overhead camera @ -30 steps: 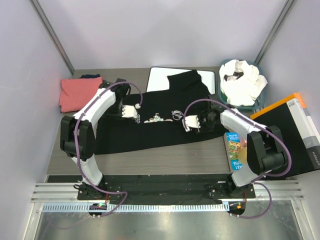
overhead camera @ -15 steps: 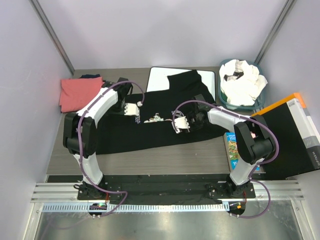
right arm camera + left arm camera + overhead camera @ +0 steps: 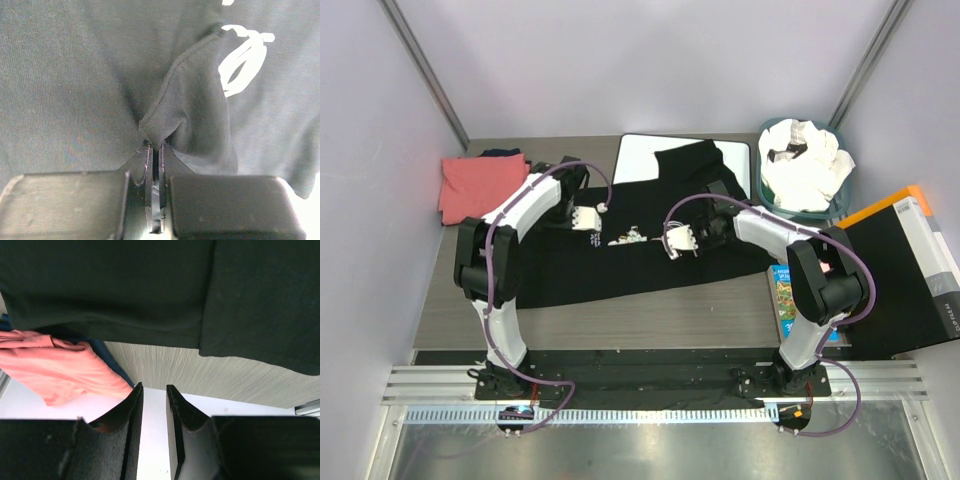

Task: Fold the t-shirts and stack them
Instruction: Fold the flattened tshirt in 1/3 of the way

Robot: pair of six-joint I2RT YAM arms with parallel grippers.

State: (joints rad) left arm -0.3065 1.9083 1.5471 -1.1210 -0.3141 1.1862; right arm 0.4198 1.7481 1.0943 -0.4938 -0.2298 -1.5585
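Ok so the right gripper [image 3: 155, 150] is clamped tight on a little raised ridge of the black tee [image 3: 190, 110], right beside the white script [image 3: 245, 60]. The cloth sits right at its fingertips and bunches up from there, and my guess is it's grabbing near the middle of the front to drag a fold across. The left gripper [image 3: 154, 387] has its jaws just a bit apart with light showing through the gap, so nothing's in them; the tee lies out past its tips, not between them, with a strip of bare table [image 3: 225, 375] closer in. Seen from above, the black tee is spread across the middle of the table, with its far end lying over the white board [image 3: 640, 160], probably laid out flat so the sides can be turned in. The coral tee [image 3: 475, 185] sits folded in the far left corner, likely the start of the stack, and the white tees [image 3: 800, 165] are heaped in the basket [image 3: 767, 205] far right, close beside the right arm
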